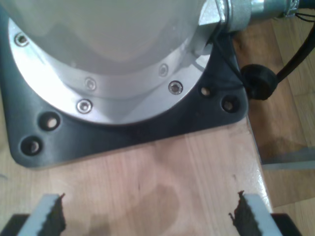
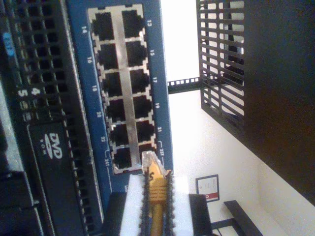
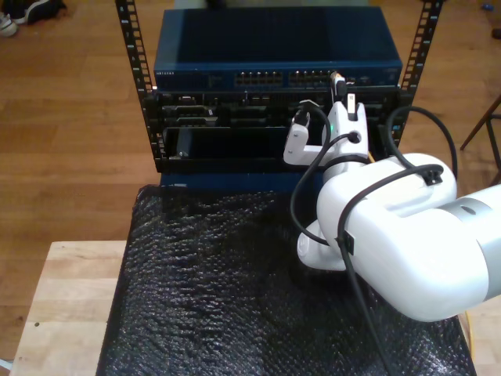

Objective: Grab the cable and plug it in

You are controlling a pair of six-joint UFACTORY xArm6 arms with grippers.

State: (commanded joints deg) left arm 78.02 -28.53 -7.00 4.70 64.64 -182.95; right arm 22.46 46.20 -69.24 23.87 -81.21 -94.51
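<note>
One step left: you have the cable (image 2: 156, 196) grabbed, not yet plugged.
My second gripper (image 2: 156, 196): clamped on the cable, plug (image 2: 149, 160) just before the switch (image 2: 125, 88) ports.
My first gripper (image 1: 147, 211): wide apart, holding nothing.
Next: line the plug up with a free port, then push.

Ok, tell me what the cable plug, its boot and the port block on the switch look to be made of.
Plug: clear, yellowish hard plastic, since light passes through it. Boot: orange-yellow moulded rubber or soft plastic, matte and ribbed. Port block: probably sheet metal, with a dull silver sheen around the black openings, set in a blue painted switch face.
</note>
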